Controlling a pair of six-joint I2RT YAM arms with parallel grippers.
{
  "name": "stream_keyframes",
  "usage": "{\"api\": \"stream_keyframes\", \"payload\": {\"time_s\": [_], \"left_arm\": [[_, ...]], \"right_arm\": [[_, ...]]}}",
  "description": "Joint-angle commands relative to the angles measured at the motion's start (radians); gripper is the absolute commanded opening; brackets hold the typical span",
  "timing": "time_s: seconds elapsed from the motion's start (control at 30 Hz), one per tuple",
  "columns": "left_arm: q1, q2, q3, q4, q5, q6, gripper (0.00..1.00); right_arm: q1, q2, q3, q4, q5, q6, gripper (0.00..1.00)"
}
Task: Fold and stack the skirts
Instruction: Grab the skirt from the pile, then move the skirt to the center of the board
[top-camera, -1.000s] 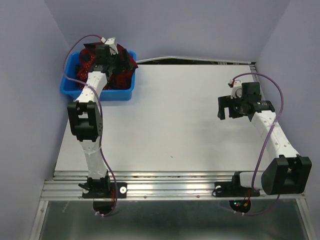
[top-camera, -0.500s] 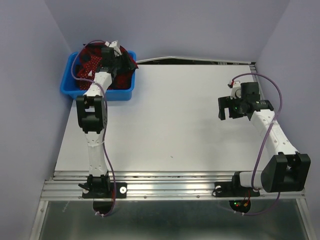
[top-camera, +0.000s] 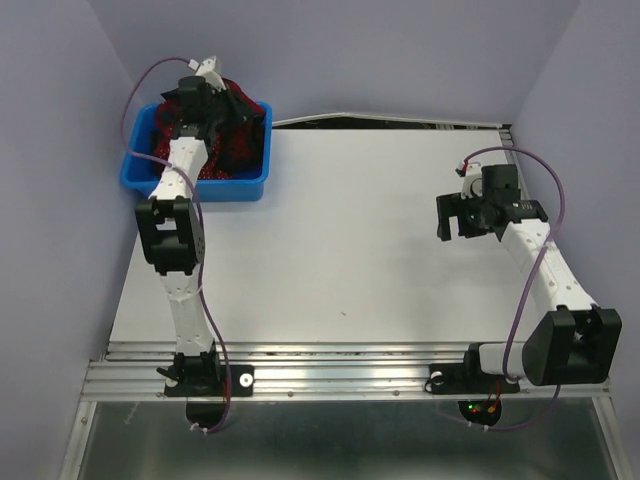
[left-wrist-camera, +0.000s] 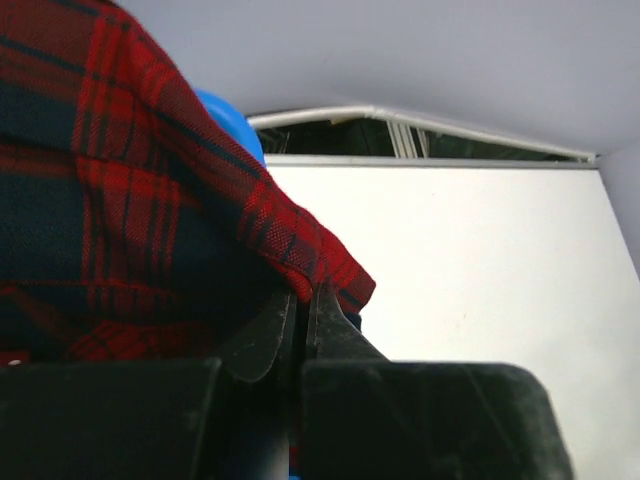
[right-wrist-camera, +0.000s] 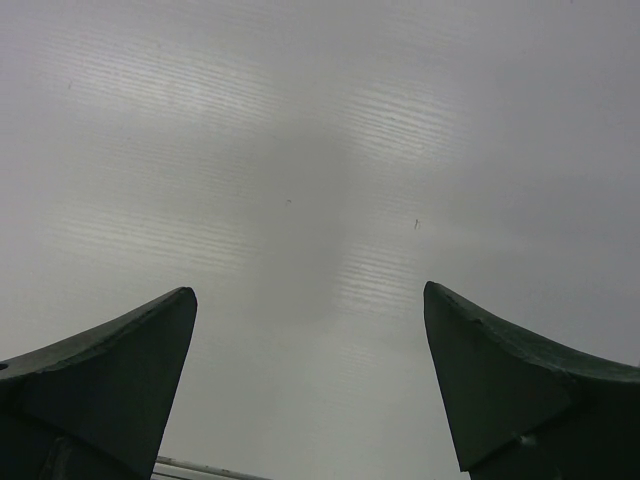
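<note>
Left gripper (left-wrist-camera: 305, 300) is clenched on an edge of the tartan plaid skirt (left-wrist-camera: 120, 180), which is lifted at the blue bin (top-camera: 225, 188). Right gripper (right-wrist-camera: 308, 292) hangs released above the table (top-camera: 350, 250). Assessment: early stage, with all folding and stacking not yet done.

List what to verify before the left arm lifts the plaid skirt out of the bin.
1. Left end effector shut on the plaid skirt: ok.
2. Bite deep enough for lifting: cannot tell; only an edge sits between the tips.
3. Nothing else caught in that grip: cannot tell.
4. Right end effector open, over the table, away from the blue bin: ok.
</note>
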Motion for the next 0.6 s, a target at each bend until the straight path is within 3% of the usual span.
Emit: {"api": "stream_keyframes", "payload": {"time_s": [0.0, 0.2, 0.57], "left_arm": [[0.066, -0.233, 0.099, 0.171, 0.096, -0.004, 0.00], [0.117, -0.316, 0.104, 0.365, 0.185, -0.091, 0.00], [0.121, -0.336, 0.261, 0.515, 0.189, -0.117, 0.00]], "right_arm": [[0.001, -0.046, 0.026, 0.012, -0.028, 0.005, 1.00], [0.001, -0.073, 0.024, 0.003, -0.032, 0.002, 1.00], [0.001, -0.103, 0.024, 0.000, -0.039, 0.002, 1.00]]}}
